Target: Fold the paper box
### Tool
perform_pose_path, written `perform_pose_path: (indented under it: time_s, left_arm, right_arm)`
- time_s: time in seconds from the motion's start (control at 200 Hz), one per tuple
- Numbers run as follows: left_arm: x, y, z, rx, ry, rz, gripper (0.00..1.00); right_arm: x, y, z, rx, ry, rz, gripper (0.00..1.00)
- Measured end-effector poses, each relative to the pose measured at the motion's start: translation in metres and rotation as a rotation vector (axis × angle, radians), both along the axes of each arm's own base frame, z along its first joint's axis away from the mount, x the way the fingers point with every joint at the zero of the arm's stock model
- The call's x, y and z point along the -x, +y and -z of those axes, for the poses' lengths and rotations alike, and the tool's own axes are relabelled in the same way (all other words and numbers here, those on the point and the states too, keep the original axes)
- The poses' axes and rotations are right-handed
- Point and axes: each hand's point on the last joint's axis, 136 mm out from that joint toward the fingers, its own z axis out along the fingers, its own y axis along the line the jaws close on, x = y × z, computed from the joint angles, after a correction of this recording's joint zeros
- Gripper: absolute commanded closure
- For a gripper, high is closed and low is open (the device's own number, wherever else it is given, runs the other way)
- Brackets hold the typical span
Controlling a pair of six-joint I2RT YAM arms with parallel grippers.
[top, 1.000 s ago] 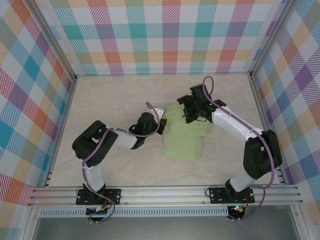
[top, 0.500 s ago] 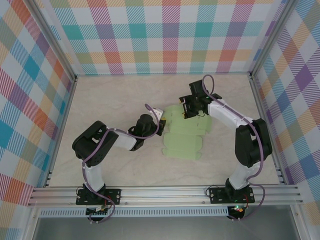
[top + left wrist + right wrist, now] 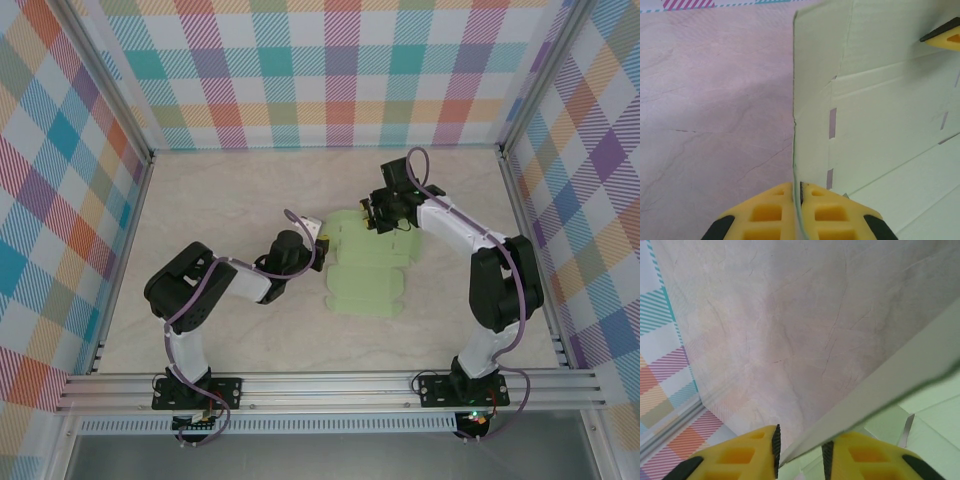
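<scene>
Walls [image 3: 340, 70] ring the table [image 3: 230, 200]; left tool [image 3: 796, 189] pinches paper box [image 3: 368, 285] edge; right tool [image 3: 799, 442], unclenched, straddles a flap [image 3: 880, 390].

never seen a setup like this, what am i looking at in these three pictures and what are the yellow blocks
A robot's left arm and right arm are bolted at the near edge of a marble-look table. The overhead picture looks down from above and behind them. The other two come from cameras on each wrist, so the yellow blocks are that arm's own claw fingers. On the table lies a pale green card cut-out with flaps, the paper box, mostly flat. The left claw is pinched shut on its left edge. The right claw straddles a raised flap; whether it squeezes is unclear.
</scene>
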Motion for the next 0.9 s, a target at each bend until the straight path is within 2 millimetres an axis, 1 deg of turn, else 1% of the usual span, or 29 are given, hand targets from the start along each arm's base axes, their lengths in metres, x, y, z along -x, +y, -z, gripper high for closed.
perform_pose_path:
  time_s: [0.07,0.16,0.265,0.375,0.425,0.45,0.46,0.47,0.475,0.485,0.505,0.52,0.53,0.645,0.805,0.9]
  left_arm:
    - [-0.002,0.002,0.0,0.013,0.009,-0.01,0.84]
    - [-0.006,0.008,0.0,0.033,0.024,-0.031,0.72]
    - [-0.011,0.016,0.0,0.059,0.04,-0.061,0.68]
    - [-0.016,0.024,0.0,0.088,0.059,-0.082,0.65]
    - [-0.016,0.026,0.001,0.098,0.07,-0.083,0.62]
    - [-0.015,0.026,0.002,0.101,0.076,-0.079,0.58]
    - [-0.015,0.026,0.003,0.105,0.08,-0.077,0.56]
    - [-0.014,0.026,0.002,0.106,0.08,-0.074,0.52]
    - [-0.013,0.026,0.003,0.106,0.082,-0.07,0.49]
    - [-0.013,0.025,0.003,0.11,0.085,-0.068,0.4]
    - [-0.011,0.025,0.003,0.11,0.086,-0.061,0.26]
    - [-0.01,0.025,0.003,0.117,0.092,-0.057,0.18]
    - [-0.01,0.025,0.002,0.118,0.091,-0.056,0.16]
    - [-0.001,0.022,-0.006,0.149,0.095,-0.018,0.16]
    - [0.006,0.025,-0.023,0.178,0.059,0.001,0.16]
    - [0.011,0.027,-0.027,0.174,0.043,0.02,0.13]
  right_arm:
    - [-0.001,0.001,-0.001,-0.002,-0.007,-0.007,0.81]
    - [-0.002,0.001,-0.002,0.007,-0.022,-0.022,0.85]
    - [-0.004,0.0,-0.003,0.023,-0.048,-0.051,0.87]
    - [-0.007,0.002,-0.006,0.034,-0.084,-0.088,0.88]
    - [-0.009,0.003,-0.008,0.036,-0.104,-0.104,0.88]
    - [-0.01,0.003,-0.009,0.036,-0.115,-0.113,0.89]
    - [-0.011,0.003,-0.009,0.037,-0.119,-0.115,0.89]
    - [-0.011,0.003,-0.009,0.037,-0.123,-0.118,0.89]
    - [-0.011,0.003,-0.009,0.037,-0.125,-0.12,0.89]
    - [-0.012,0.003,-0.009,0.036,-0.13,-0.122,0.89]
    - [-0.013,0.003,-0.009,0.036,-0.137,-0.127,0.89]
    - [-0.014,0.002,-0.009,0.036,-0.143,-0.129,0.9]
    - [-0.014,0.002,-0.009,0.037,-0.146,-0.131,0.9]
    - [-0.017,-0.002,-0.001,0.039,-0.175,-0.15,0.9]
    - [-0.011,-0.009,0.021,0.034,-0.203,-0.167,0.9]
    - [-0.012,-0.01,0.026,0.008,-0.233,-0.182,0.88]
